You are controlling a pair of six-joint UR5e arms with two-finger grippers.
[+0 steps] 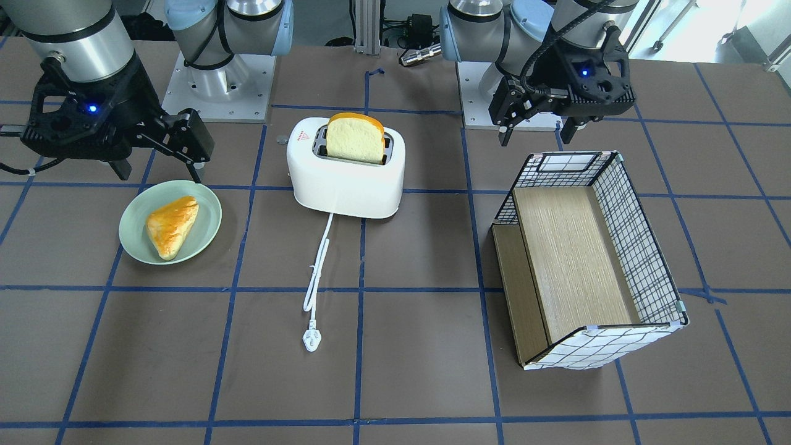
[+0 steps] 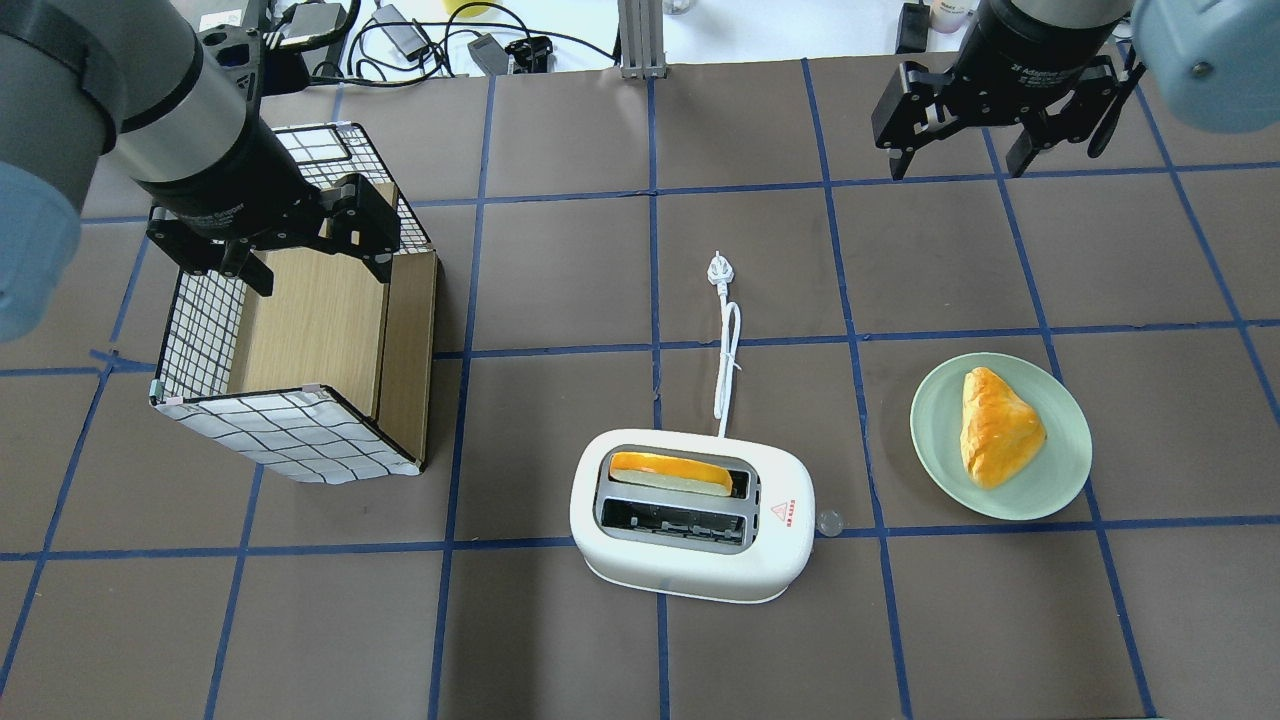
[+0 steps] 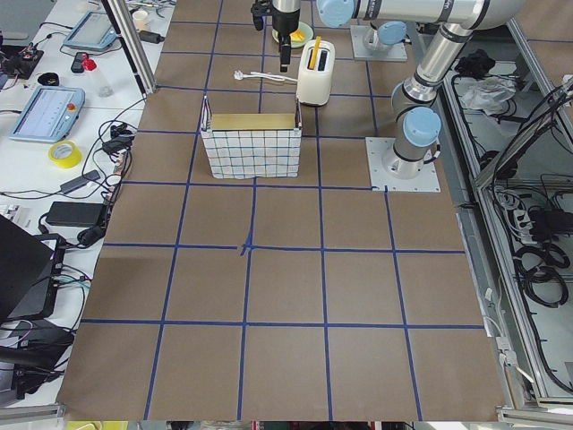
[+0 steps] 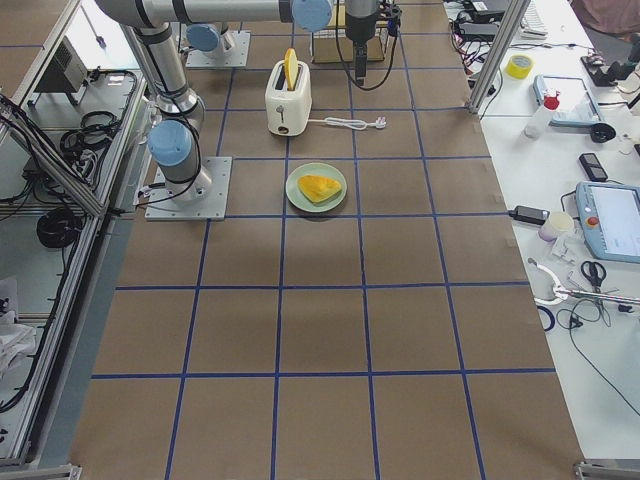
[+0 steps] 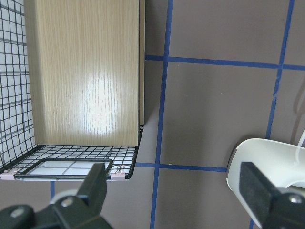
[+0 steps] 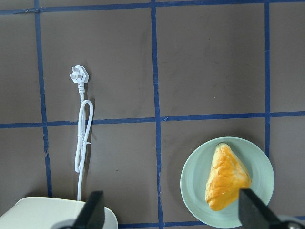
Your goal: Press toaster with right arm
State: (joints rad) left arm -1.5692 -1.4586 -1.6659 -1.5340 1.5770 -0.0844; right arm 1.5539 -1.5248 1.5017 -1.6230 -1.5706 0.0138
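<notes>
The white two-slot toaster (image 1: 346,176) stands mid-table with a slice of bread (image 1: 355,139) upright in one slot. It also shows in the overhead view (image 2: 690,560), and its edge shows in the right wrist view (image 6: 57,214). Its white cord (image 2: 728,350) runs away from it and ends in a plug. My right gripper (image 2: 958,165) is open and empty. It hangs high above the table, well away from the toaster and beyond the green plate; it also shows in the front view (image 1: 159,173). My left gripper (image 2: 320,265) is open and empty above the wire basket.
A pale green plate (image 2: 935,440) holding a golden pastry (image 2: 995,425) sits beside the toaster on my right. A wire basket (image 2: 290,430) with wood panels lies on its side at my left. A small clear disc (image 2: 829,521) lies by the toaster.
</notes>
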